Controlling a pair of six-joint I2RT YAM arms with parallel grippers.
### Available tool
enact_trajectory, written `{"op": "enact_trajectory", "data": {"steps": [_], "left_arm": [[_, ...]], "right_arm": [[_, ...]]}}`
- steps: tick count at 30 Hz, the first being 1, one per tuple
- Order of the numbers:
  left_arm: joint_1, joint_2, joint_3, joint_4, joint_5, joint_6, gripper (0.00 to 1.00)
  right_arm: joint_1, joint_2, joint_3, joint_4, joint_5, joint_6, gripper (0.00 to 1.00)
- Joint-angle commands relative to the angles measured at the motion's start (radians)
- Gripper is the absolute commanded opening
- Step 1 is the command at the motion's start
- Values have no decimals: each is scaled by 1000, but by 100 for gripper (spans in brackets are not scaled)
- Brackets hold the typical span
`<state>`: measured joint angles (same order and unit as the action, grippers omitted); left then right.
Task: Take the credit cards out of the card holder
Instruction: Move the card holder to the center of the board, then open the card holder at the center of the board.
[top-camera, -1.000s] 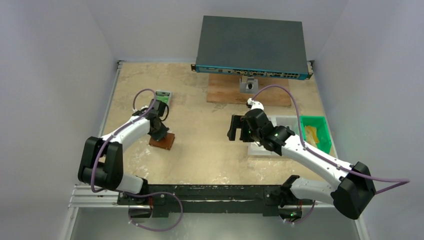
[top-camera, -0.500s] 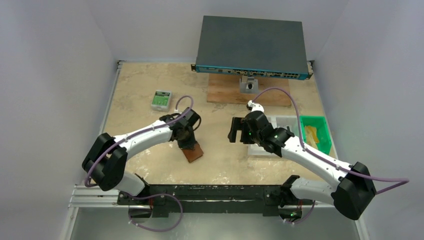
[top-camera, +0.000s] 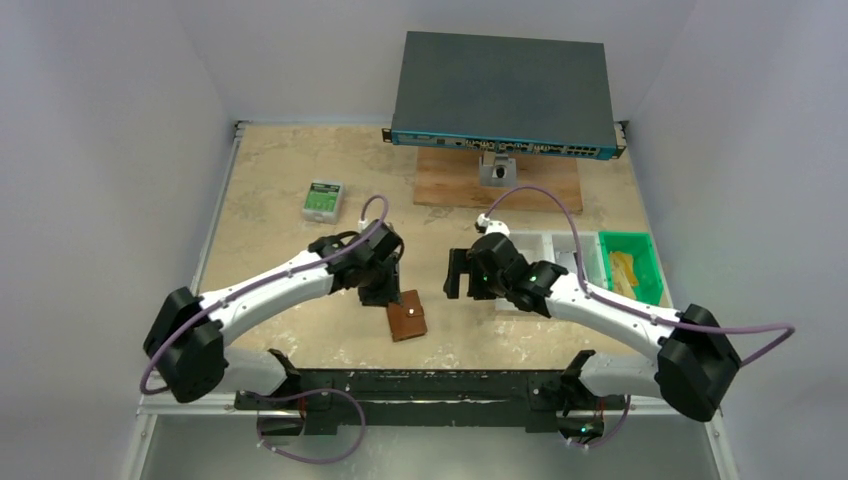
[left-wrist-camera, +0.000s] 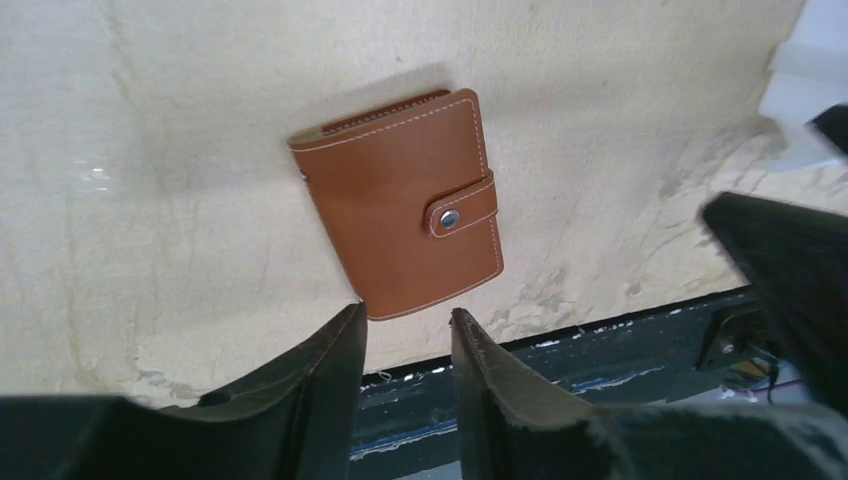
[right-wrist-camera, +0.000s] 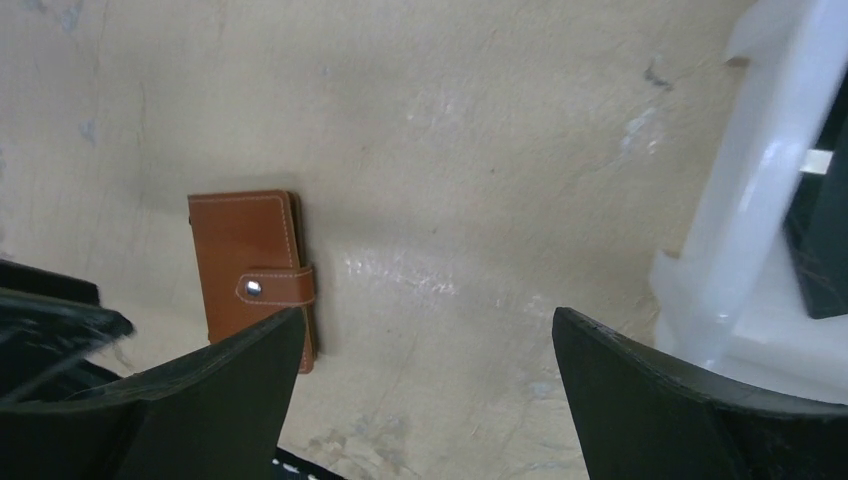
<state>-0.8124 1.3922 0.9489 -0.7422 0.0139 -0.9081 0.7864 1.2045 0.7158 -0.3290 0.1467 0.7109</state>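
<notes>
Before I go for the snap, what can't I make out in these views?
- Cards: every view; the card holder is snapped shut, and its cover hides them.
- Yellow item in the green bin: top view, too small to identify.
- White tray: right wrist view, cut off at the right edge.
- Label on the green-and-white box: top view, too small to read.

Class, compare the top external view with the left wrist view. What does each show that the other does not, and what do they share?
Only the top external view shows the green-and-white box, the network switch and the green bin. Only the left wrist view shows the white stitching on the card holder and the small, empty gap between the fingertips of the left gripper. Both show the card holder lying closed and flat on the table, just beyond that gripper.
</notes>
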Motion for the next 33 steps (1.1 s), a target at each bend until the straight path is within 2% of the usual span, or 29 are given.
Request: {"op": "enact_trajectory", "data": {"steps": [1, 3, 4, 8, 12, 13, 21, 29, 33], "left_arm": [[83, -136, -56, -46, -62, -53, 29], [145, -174, -119, -16, -30, -74, 15], [172, -190, -150, 5, -20, -77, 13], [245, -212, -214, 71, 62, -94, 10], [261, -203, -238, 114, 97, -114, 6], [265, -201, -239, 118, 100, -119, 6], [272, -180, -258, 163, 135, -137, 2], [271, -115, -266, 225, 173, -133, 0], [270, -66, -258, 266, 204, -140, 0]], "right_arm": [[101, 55, 62, 35, 57, 31, 94], [156, 105, 94, 35, 81, 38, 90], [185, 132, 113, 34, 94, 38, 90], [289, 254, 212, 9, 152, 59, 74], [366, 390, 330, -39, 205, 66, 47], [379, 416, 354, -56, 216, 69, 45], [429, 557, 463, -180, 318, 104, 40], [438, 624, 481, -188, 341, 116, 36], [439, 638, 469, -174, 338, 128, 30]]}}
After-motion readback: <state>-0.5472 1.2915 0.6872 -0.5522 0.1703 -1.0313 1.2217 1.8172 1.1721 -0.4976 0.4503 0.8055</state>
